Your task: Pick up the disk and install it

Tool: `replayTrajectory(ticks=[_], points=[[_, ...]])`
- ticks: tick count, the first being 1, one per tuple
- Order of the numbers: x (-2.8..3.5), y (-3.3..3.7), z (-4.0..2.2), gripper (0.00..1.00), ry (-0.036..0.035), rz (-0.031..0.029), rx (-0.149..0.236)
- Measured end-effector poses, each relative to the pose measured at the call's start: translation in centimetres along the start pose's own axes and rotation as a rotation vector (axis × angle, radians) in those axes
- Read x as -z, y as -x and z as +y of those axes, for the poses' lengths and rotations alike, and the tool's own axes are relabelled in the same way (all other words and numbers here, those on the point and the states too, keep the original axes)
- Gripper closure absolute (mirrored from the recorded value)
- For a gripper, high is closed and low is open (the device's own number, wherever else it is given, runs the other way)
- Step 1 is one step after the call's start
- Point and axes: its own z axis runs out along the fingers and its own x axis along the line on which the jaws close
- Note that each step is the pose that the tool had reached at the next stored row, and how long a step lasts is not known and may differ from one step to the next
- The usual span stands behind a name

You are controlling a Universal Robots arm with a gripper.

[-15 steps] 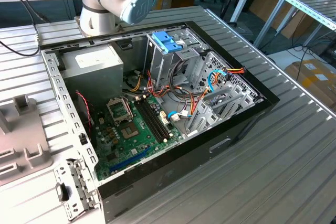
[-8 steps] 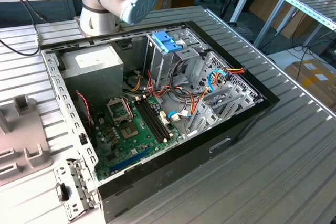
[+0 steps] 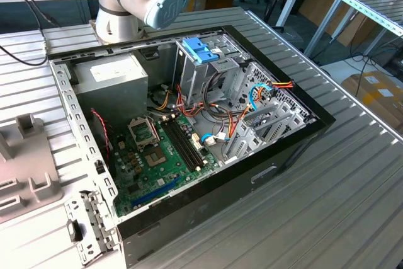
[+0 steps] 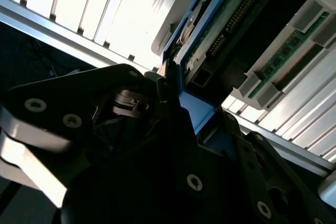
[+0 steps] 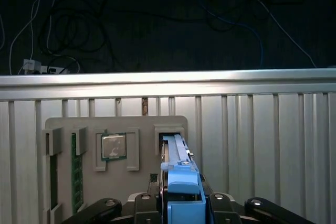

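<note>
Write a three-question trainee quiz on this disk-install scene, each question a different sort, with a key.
1. True or false: the disk already sits in the drive cage.
2. Where the gripper clamps it, the disk is: A red, B blue, C yellow.
3. In the first wrist view, which square part lies in the grey tray beside the disk?
Key: 1 false, the gripper holds it at the tray. 2 B. 3 the processor chip.
</note>
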Motion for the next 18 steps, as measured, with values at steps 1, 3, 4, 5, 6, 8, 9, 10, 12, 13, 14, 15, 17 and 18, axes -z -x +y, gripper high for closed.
replayTrajectory(ticks=[1, 3, 4, 5, 6, 8, 9, 10, 12, 13, 14, 15, 17, 18], points=[[0.14, 0.00, 0.00, 0.63, 0.0000, -0.0005, 0.000], [0.36, 0.00, 0.00, 0.63, -0.0001, -0.0012, 0.000], [0.53, 0.00, 0.01, 0.63, 0.0000, -0.0015, 0.000], [0.61, 0.00, 0.01, 0.63, -0.0001, -0.0017, 0.000], [0.72, 0.00, 0.01, 0.63, 0.0000, -0.0020, 0.000], [0.90, 0.00, 0.01, 0.63, 0.0000, -0.0024, 0.000], [0.99, 0.00, 0.01, 0.63, 0.0000, -0.0026, 0.000], [1.08, 0.00, 0.01, 0.63, 0.0000, -0.0028, 0.000], [1.30, 0.00, 0.01, 0.63, 0.0000, -0.0031, 0.000], [1.38, 0.00, 0.01, 0.63, 0.0000, -0.0033, 0.000], [1.48, 0.00, 0.01, 0.63, 0.0000, -0.0034, 0.000], [1.56, 0.00, 0.02, 0.63, 0.0000, -0.0035, 0.000], [1.76, 0.00, 0.02, 0.63, 0.0000, -0.0038, 0.000], [1.84, 0.00, 0.02, 0.63, -0.0001, -0.0040, 0.000]])
